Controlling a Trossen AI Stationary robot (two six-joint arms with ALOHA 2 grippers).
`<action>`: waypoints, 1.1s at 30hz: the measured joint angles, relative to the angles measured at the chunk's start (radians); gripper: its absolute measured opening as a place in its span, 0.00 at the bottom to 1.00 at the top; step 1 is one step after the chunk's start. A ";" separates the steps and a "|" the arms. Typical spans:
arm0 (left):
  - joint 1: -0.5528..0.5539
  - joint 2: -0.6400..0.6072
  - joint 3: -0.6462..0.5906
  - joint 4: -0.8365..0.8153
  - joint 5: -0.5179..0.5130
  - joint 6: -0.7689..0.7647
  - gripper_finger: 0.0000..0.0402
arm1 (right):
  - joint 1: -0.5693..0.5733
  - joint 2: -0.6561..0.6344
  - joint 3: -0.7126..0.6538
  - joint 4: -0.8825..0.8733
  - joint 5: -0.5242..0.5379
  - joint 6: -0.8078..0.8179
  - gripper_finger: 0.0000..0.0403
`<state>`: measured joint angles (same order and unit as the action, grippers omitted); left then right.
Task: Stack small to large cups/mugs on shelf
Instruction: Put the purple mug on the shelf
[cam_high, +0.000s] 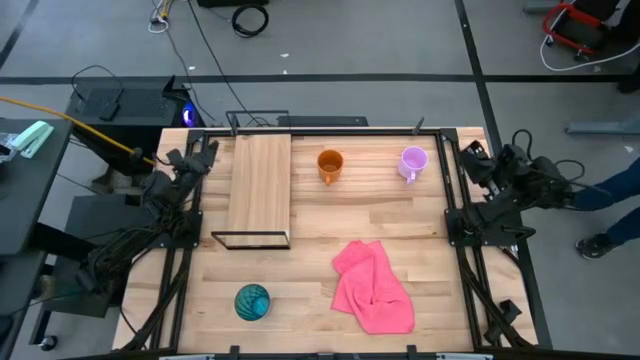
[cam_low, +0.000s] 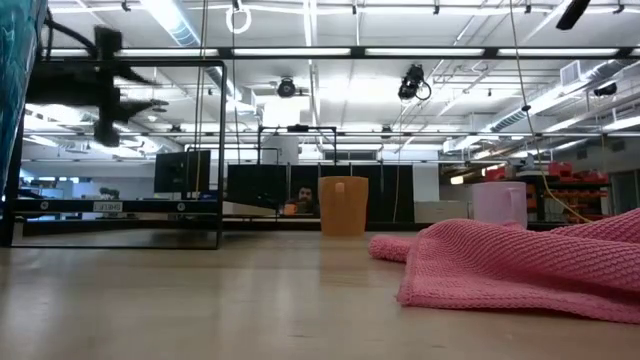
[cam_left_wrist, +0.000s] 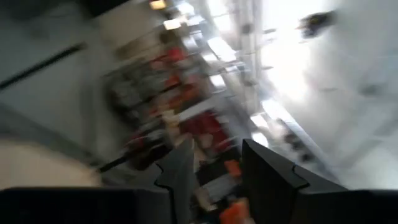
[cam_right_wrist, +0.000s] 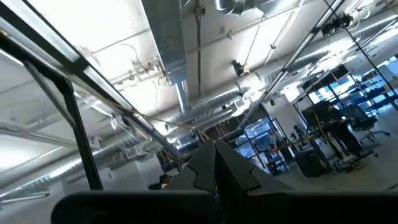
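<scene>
Left pincer (cam_left_wrist: 214, 177) parted, right pincer (cam_right_wrist: 214, 165) closed, both off-table

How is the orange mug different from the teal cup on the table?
The orange mug with handle is plain, while the teal blue-green patterned cup has a swirly pattern and shows no handle. The orange mug stands at the far side beside the light-wood shelf board; the teal cup sits near the front edge. Both stand on the table, untouched.

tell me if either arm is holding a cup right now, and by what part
Nothing is held. The left gripper has open fingers with only the room between them, the right gripper is shut on nothing, and the orange mug, purple mug and teal cup sit untouched.
</scene>
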<state>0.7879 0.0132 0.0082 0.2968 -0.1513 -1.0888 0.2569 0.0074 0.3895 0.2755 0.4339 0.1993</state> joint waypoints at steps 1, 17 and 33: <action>0.000 0.000 0.000 0.068 0.019 0.027 0.35 | 0.000 0.000 0.001 0.000 0.019 0.005 0.03; 0.000 0.224 0.486 -0.099 0.207 0.446 0.30 | 0.000 0.009 0.133 -0.180 0.318 0.023 0.17; -0.001 0.768 0.992 -0.668 0.374 0.758 0.29 | 0.000 0.484 0.848 -1.208 0.563 0.435 0.19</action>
<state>0.7872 0.7813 0.9997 -0.3716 0.2228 -0.3305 0.2573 0.4914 1.2375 -0.9322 0.9970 0.6342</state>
